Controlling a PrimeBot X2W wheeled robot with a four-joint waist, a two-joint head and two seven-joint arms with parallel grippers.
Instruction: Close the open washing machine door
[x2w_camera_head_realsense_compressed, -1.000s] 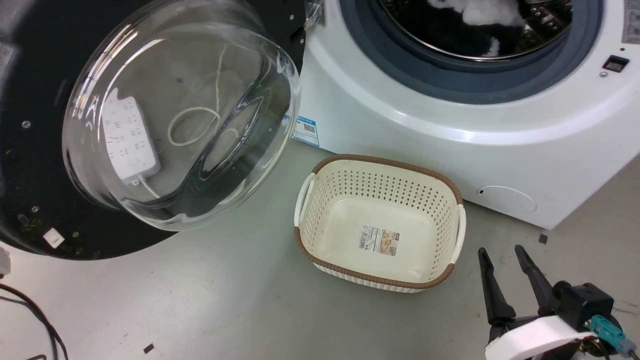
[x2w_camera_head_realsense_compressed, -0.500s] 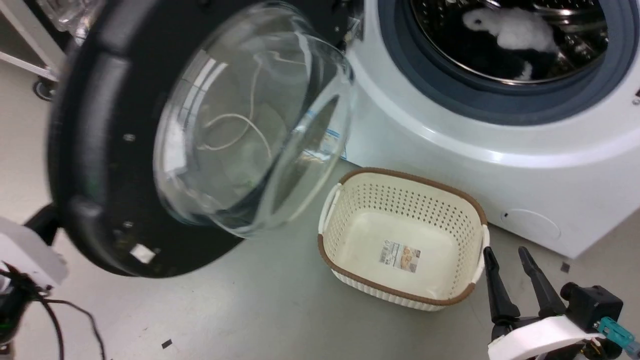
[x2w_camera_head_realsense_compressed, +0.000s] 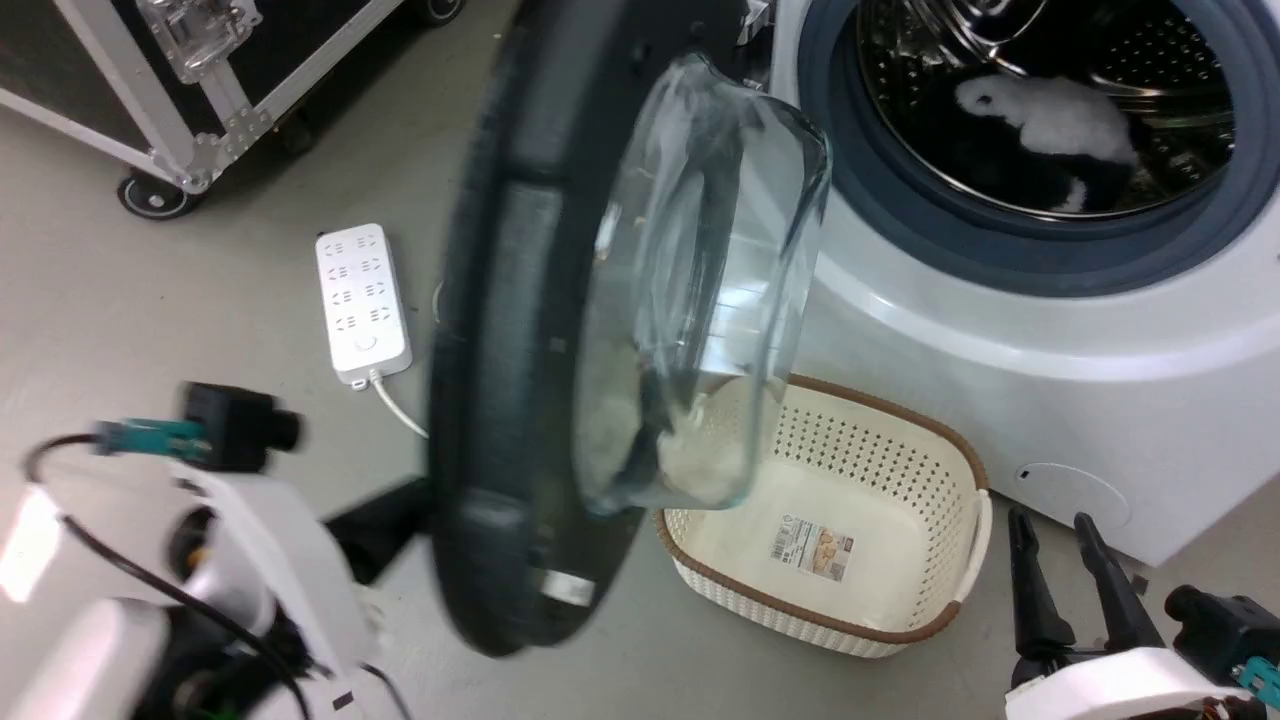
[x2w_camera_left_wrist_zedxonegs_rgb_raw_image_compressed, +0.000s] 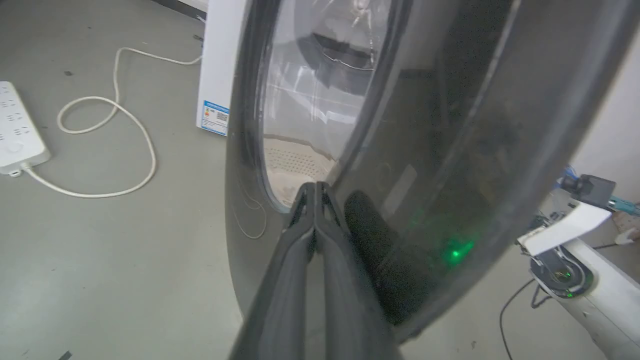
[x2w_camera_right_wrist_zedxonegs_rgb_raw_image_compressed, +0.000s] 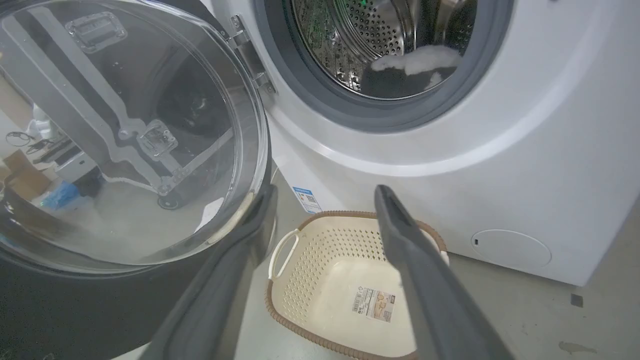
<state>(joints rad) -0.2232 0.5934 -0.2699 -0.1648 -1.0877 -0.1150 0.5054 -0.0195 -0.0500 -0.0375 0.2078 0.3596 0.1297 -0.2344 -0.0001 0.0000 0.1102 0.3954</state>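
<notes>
The washing machine door (x2w_camera_head_realsense_compressed: 500, 350) stands about half shut, edge-on in the head view, its clear glass bowl (x2w_camera_head_realsense_compressed: 700, 300) bulging toward the drum opening (x2w_camera_head_realsense_compressed: 1050, 130). My left gripper (x2w_camera_left_wrist_zedxonegs_rgb_raw_image_compressed: 315, 189) is shut with nothing in it, its tips pressed against the door's glossy black outer face (x2w_camera_left_wrist_zedxonegs_rgb_raw_image_compressed: 450, 125). From the head, my left arm (x2w_camera_head_realsense_compressed: 250, 540) reaches in from the lower left and its fingers vanish behind the door. My right gripper (x2w_camera_head_realsense_compressed: 1060, 550) hangs open at the lower right, apart from the door. The right wrist view shows the glass bowl (x2w_camera_right_wrist_zedxonegs_rgb_raw_image_compressed: 125, 140) and the metal hinge (x2w_camera_right_wrist_zedxonegs_rgb_raw_image_compressed: 250, 55).
A cream perforated basket (x2w_camera_head_realsense_compressed: 880, 410) sits on the floor under the door's swing, against the white machine front (x2w_camera_head_realsense_compressed: 1000, 380). White and black laundry (x2w_camera_head_realsense_compressed: 1060, 115) lies in the drum. A white power strip (x2w_camera_head_realsense_compressed: 360, 300) with its cable (x2w_camera_left_wrist_zedxonegs_rgb_raw_image_compressed: 145, 140) and a wheeled case (x2w_camera_head_realsense_compressed: 200, 100) are at the left.
The door has swung from wide open to edge-on, toward the machine. My left arm has come in from the lower left behind it. The head view has shifted; the right gripper holds still.
</notes>
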